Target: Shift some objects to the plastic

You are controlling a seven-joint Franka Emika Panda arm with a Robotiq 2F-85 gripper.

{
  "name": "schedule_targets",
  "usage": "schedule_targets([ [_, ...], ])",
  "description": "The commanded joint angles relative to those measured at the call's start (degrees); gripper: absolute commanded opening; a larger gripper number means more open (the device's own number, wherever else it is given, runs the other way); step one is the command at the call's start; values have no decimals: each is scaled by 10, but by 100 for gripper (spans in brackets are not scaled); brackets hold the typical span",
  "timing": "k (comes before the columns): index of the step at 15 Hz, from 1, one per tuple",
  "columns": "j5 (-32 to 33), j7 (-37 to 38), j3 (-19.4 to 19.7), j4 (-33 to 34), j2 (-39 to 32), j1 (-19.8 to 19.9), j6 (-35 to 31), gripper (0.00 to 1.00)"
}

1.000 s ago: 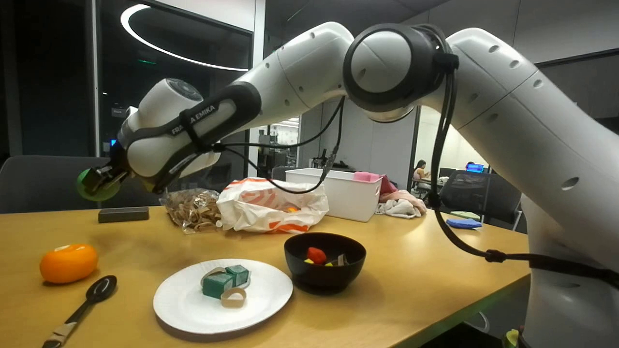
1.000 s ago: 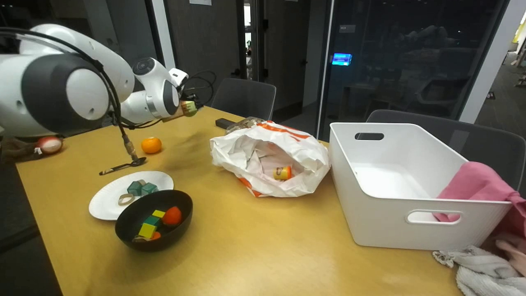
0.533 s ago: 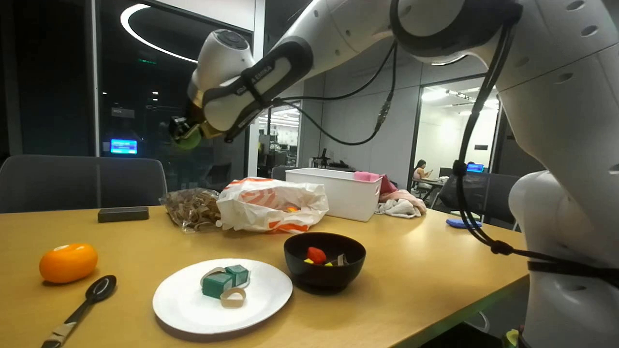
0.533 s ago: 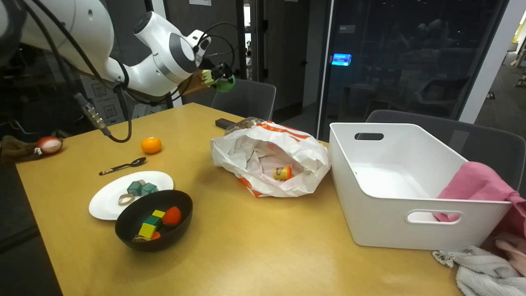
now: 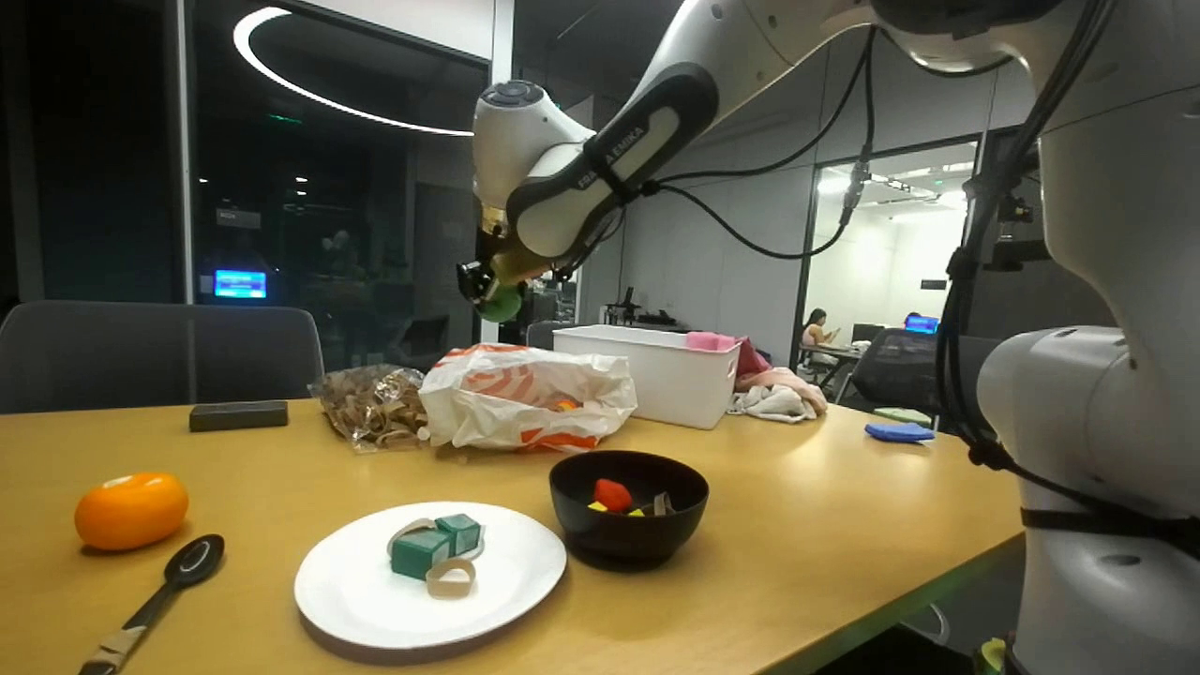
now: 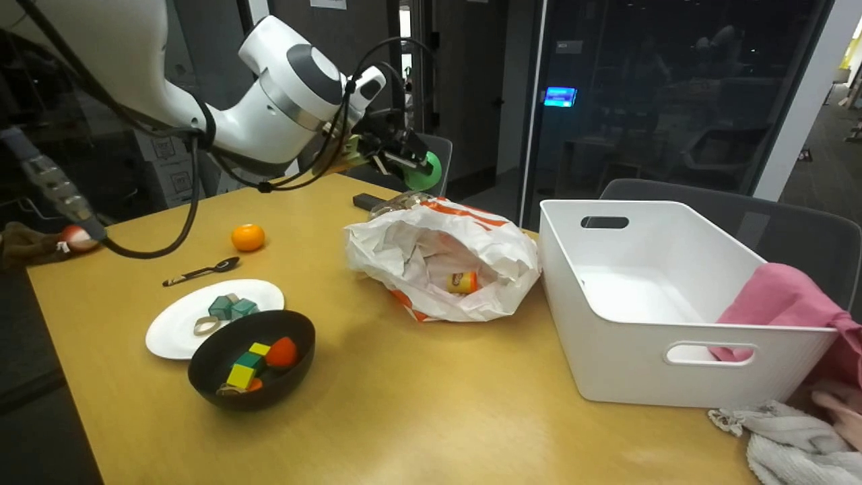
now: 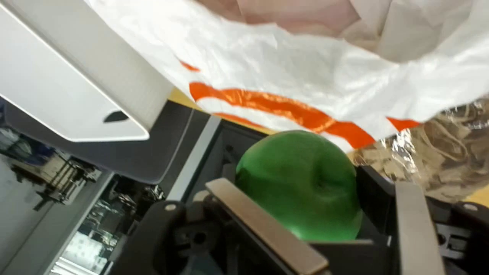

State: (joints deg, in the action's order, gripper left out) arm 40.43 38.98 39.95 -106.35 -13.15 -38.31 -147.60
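A round green fruit with a dimple is wedged between the fingers of my gripper, which is shut on it. In both exterior views the gripper holds this fruit in the air, higher than the plastic, a crumpled white bag with orange-red print. The bag's mouth faces up and sideways, and a small yellow-orange tub lies inside. In the wrist view the bag fills the top, its open mouth beyond the fruit. An orange fruit rests on the table.
Beside the bag stand a white box with pink cloth and a clear packet of brown strips. A white plate with teal and beige pieces, a black bowl and a black spoon are also on the table.
My gripper has carried the green fruit up from the table's far end and across toward the white bag. The orange fruit, plate, bowl and bag have stayed in place.
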Motion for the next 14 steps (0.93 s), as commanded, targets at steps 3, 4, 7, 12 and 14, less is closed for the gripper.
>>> schedule_targets([
  [3,56,67,-184,-62,79,158,100,53],
  [4,52,63,-213,-64,79,188,109,53],
  [7,32,43,-275,-56,63,257,121,53],
  [12,10,13,-323,-34,24,319,125,53],
  [14,5,1,-330,-26,9,331,125,53],
])
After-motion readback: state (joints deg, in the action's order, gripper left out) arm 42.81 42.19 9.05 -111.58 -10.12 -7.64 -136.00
